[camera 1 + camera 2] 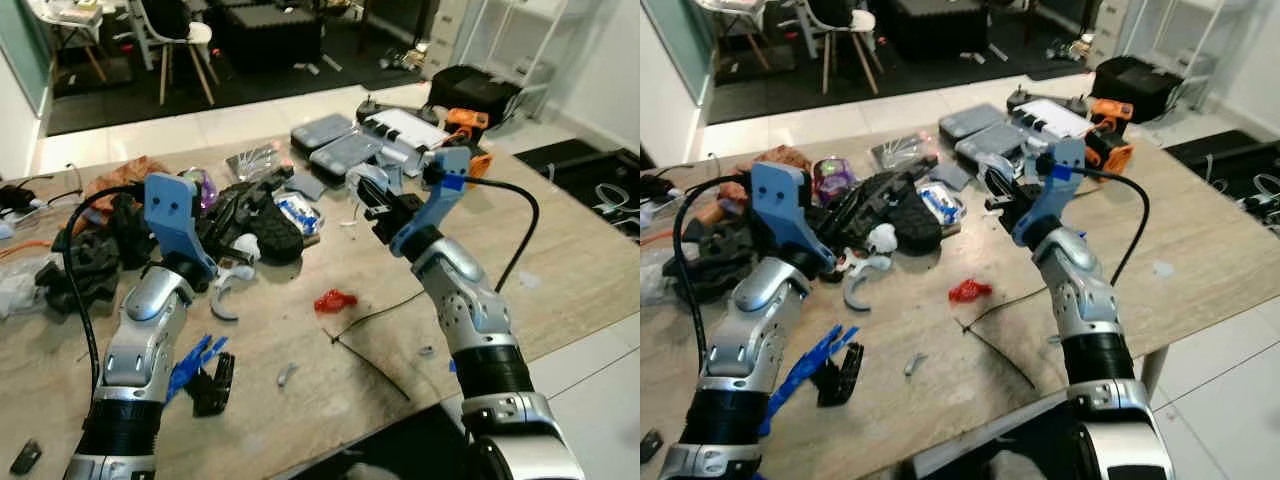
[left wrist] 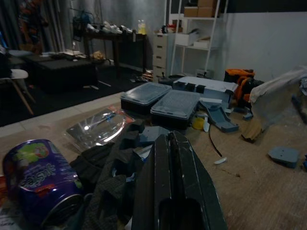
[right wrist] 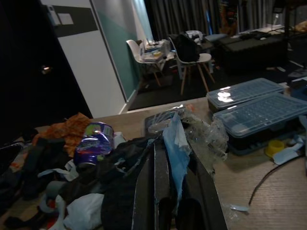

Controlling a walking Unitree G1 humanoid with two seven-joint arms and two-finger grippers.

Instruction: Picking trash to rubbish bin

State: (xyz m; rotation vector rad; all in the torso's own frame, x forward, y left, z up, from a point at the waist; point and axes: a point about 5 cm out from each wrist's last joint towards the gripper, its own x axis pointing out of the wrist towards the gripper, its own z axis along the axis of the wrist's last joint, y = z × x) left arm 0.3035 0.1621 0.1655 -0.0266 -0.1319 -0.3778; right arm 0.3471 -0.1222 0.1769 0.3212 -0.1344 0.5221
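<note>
Left eye view: both arms reach over a cluttered wooden desk (image 1: 560, 250). The left pincer (image 1: 238, 246) is raised over the edge of a dark heap of cloth (image 1: 255, 215), by a white curved part (image 1: 224, 298). The right pincer (image 1: 372, 196) is raised above the desk near two grey lidded boxes (image 1: 335, 143) — whether its fingers are apart cannot be told from here. A red scrap (image 1: 334, 300) lies on bare wood between the arms, apart from both, with a thin black cable (image 1: 372, 360) just beside it.

Right eye view: the same desk, with a purple can (image 1: 833, 176) behind the heap and a blue clip (image 1: 805, 368) beside the left forearm.

Left wrist view: the left pincer's fingers (image 2: 165, 177) lie pressed together, gripping nothing, above dark cloth; the can lies just beside them.

Right wrist view: the right pincer clamps a blue-and-clear plastic wrapper (image 3: 178, 143) between its fingers — held up off the desk, to the right of the heap.
</note>
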